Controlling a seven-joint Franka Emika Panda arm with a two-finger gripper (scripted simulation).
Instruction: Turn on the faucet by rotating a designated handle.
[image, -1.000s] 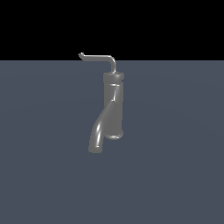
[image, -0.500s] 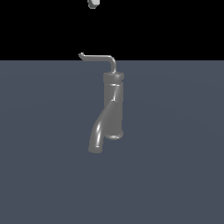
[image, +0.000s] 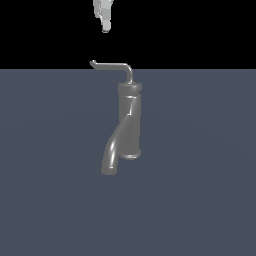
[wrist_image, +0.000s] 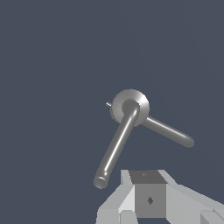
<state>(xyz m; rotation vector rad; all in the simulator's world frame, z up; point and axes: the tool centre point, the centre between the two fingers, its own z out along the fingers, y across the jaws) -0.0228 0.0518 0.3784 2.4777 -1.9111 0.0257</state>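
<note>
The dark grey faucet stands upright, and its thick spout curves down toward the exterior view's left. From its cap the thin handle rises, bends and runs to the exterior view's left, ending in a small upturned tip. My gripper hangs well above that tip, touching nothing, with its fingers together and nothing between them. Seen from above in the wrist view, the handle reaches from the cap to just beside my gripper. The spout shows from under the cap.
The faucet stands on a flat blue-grey surface that fills the lower part of the exterior view. Behind it is black background.
My gripper has come down into the exterior view from the top. At first it was out of view; now it hangs lower, above the handle's tip. The faucet and handle have not moved.
</note>
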